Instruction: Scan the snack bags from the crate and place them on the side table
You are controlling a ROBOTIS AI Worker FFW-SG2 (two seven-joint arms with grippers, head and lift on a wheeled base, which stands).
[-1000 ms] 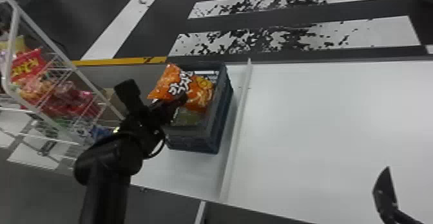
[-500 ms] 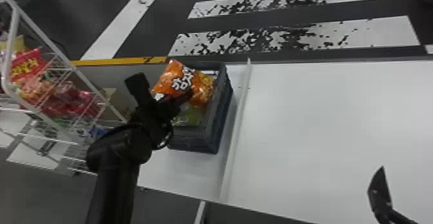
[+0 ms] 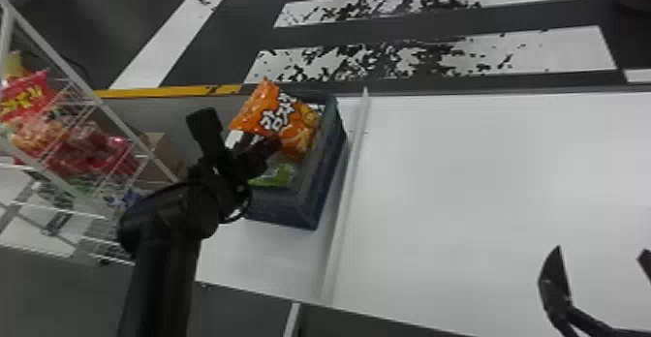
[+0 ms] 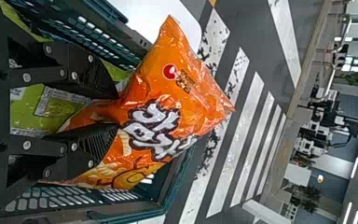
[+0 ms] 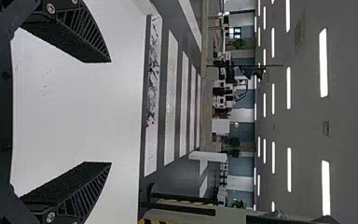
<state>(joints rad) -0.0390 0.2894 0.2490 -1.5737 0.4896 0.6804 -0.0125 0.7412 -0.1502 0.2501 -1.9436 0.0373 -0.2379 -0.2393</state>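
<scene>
A white wire rack [image 3: 100, 102] stands at the far left, slanting across the corner, with a red bag [image 3: 26, 99] and other packs of snacks inside its mesh. Just behind the rack's lower end is something brown, probably a carton [image 3: 154, 142], though little of it shows.

Next comes the left arm, rising from the bottom edge and leaning over the crate [image 3: 317, 205]. Its left gripper [image 3: 265, 143] is closed down on the orange bag [image 3: 290, 118] — in the left wrist view the fingers pinch a gathered fold of the bag, and the broad printed front spreads out past the fingertips. The orange bag sits tilted over the crate, one corner jutting beyond the far rim. Beneath it, in the near part of the crate, lies a green bag [image 3: 278, 176].

The dark blue crate rests on a white surface beside a raised white strip [image 3: 349, 181]. To the right of the strip stretches the wide white table [image 3: 474, 166], with worn floor stripes [image 3: 426, 60] beyond it.

At the far right the right gripper [image 3: 603, 252] hangs over the near side of the table. Its fingers are spread wide — nothing between them.
</scene>
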